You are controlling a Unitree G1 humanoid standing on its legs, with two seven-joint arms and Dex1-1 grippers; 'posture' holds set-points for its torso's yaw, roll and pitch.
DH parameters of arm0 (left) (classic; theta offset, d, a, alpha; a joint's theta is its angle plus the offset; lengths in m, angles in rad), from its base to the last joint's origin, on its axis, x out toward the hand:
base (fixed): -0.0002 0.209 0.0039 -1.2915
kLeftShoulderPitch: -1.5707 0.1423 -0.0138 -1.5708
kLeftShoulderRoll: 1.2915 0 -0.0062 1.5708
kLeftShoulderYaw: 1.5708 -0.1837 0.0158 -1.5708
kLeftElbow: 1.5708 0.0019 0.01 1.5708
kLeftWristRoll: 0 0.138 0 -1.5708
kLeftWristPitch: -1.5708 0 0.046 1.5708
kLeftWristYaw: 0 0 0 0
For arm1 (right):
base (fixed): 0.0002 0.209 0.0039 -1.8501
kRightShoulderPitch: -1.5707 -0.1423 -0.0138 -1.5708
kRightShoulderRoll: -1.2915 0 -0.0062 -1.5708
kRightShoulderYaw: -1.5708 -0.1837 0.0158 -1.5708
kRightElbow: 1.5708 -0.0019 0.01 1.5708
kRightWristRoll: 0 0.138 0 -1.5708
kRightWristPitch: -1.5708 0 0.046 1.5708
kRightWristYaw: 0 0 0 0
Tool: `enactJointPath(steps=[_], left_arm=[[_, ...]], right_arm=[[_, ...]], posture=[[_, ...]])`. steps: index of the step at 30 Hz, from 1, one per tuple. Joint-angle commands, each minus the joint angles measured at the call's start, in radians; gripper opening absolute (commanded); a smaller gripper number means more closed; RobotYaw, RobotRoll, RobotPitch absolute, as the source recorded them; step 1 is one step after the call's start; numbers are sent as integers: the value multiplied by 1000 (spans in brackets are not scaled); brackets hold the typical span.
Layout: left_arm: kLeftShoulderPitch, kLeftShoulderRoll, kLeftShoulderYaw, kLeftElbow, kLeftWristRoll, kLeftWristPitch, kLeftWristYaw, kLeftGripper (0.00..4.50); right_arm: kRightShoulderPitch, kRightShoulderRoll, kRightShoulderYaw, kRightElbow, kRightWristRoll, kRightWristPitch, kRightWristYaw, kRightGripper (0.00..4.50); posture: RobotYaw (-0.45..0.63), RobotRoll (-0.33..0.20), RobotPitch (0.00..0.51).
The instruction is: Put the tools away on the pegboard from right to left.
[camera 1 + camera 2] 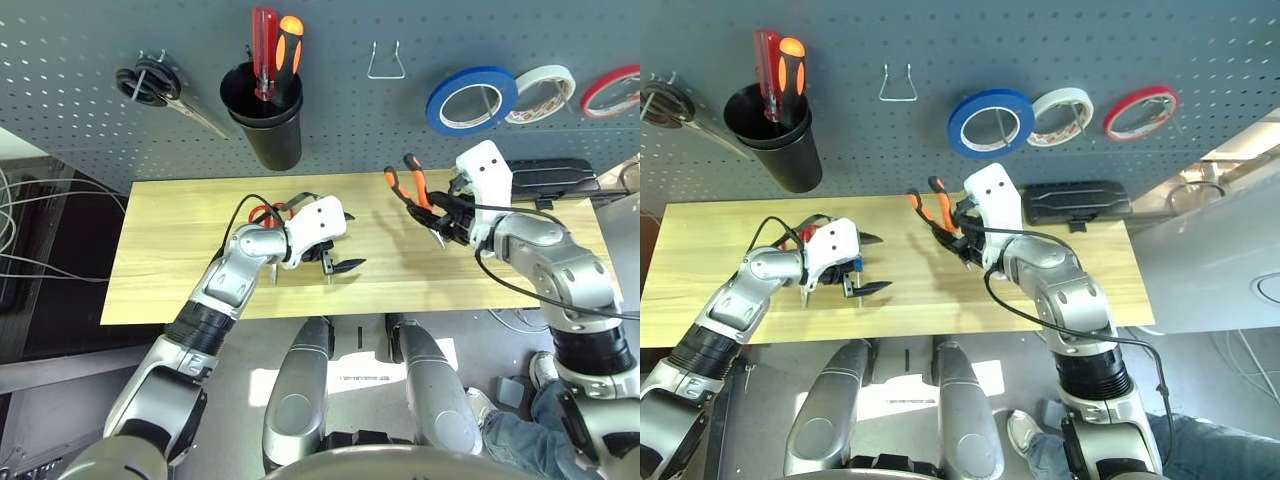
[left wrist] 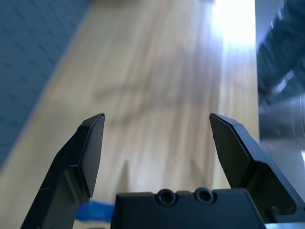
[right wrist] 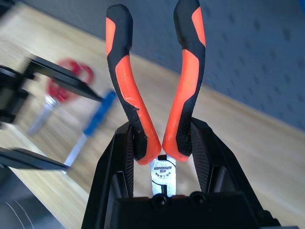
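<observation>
Right gripper (image 3: 162, 157) clamps the pliers (image 3: 157, 86); hook both handles squarely over the wire hook (image 1: 385, 62), upper centre. Left gripper (image 2: 157, 143) gapes wide, empty.

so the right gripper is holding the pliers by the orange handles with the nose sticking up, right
Not quite. The right gripper is shut on the pliers down near the metal head, and it is the orange-and-black handles that stick up, not the nose. The right wrist view shows this.
</observation>
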Motion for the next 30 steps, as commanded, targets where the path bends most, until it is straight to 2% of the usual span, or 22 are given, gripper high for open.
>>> enactJointPath(steps=[1,6,16,19,22,30], left_arm=[[16,-17,25,-29,-48,-119,-3,4500],[-5,-46,64,-48,-94,-193,17,4500],[-55,-77,123,-61,-108,-327,102,4500],[-62,-75,129,-61,-103,-353,123,4500],[-66,-78,126,-52,-105,-354,129,4500],[-94,-108,116,-21,-109,-311,144,4500]], right_arm=[[-30,18,-6,-61,53,-39,25,1837],[-125,63,-40,-78,138,-19,24,1837],[-376,149,-110,-45,292,66,-39,1837],[-449,153,-91,-47,272,12,-52,1837],[-504,165,-79,-8,183,-126,-94,1837],[-497,140,-19,167,-49,-512,-102,1837]], posture=[[87,0,377],[90,0,369],[99,0,358],[99,0,358],[98,0,357],[104,0,360]])
